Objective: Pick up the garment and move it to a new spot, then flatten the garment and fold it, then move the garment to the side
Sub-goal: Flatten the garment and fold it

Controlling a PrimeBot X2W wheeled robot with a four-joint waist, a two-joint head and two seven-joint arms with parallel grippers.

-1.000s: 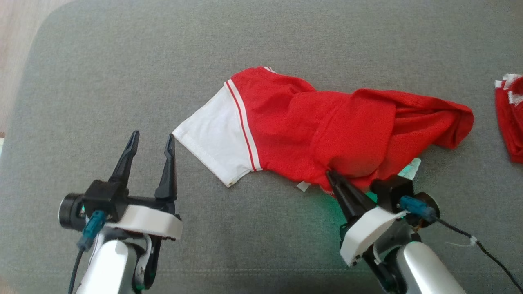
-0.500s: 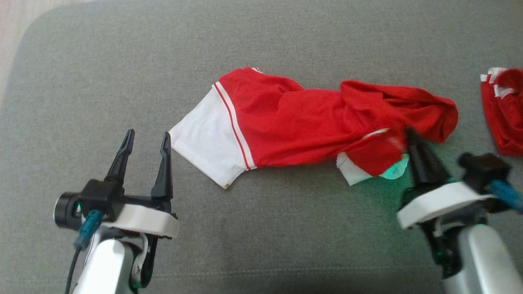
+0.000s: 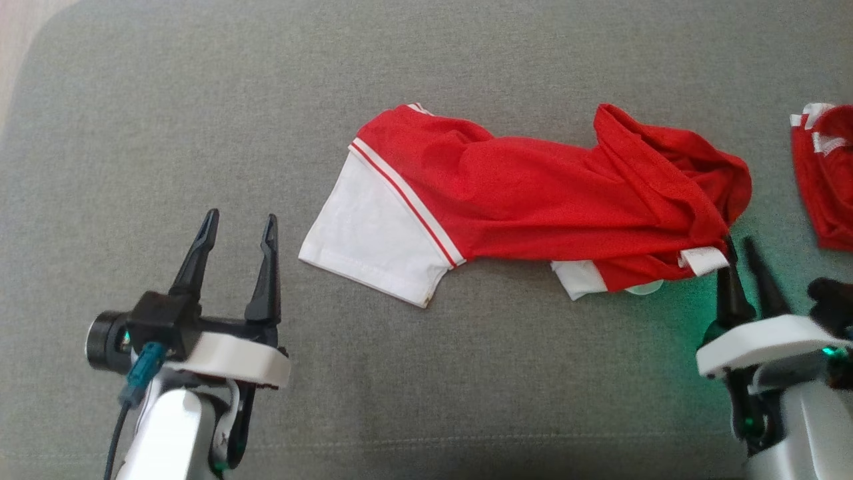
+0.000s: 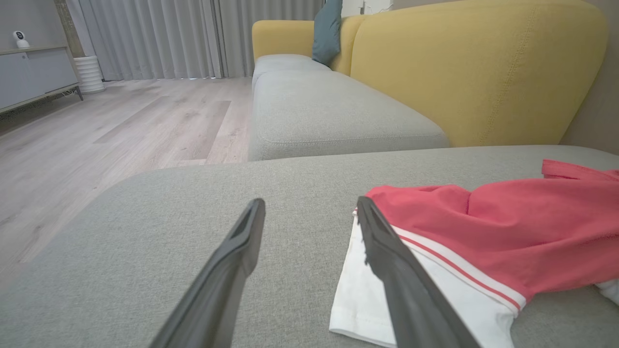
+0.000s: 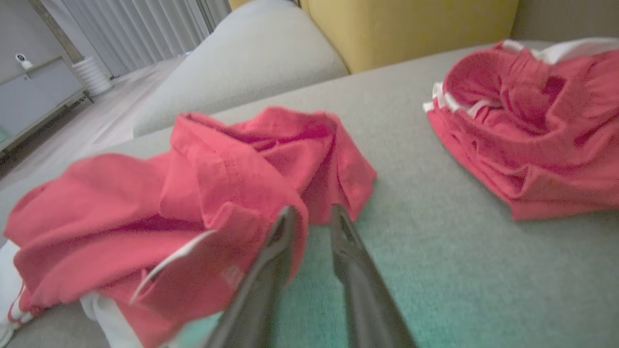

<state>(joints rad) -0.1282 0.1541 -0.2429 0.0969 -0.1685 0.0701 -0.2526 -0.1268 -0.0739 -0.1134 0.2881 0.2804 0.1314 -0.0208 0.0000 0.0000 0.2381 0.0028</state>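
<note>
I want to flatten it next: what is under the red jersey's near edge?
A white sleeve end pokes out from under the red jersey, a pale rounded scrap beside it, all on the grey cushion. How far they run beneath is covered.

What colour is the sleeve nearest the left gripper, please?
The sleeve is white, edged by a thin red stripe; head view shows it best.
</note>
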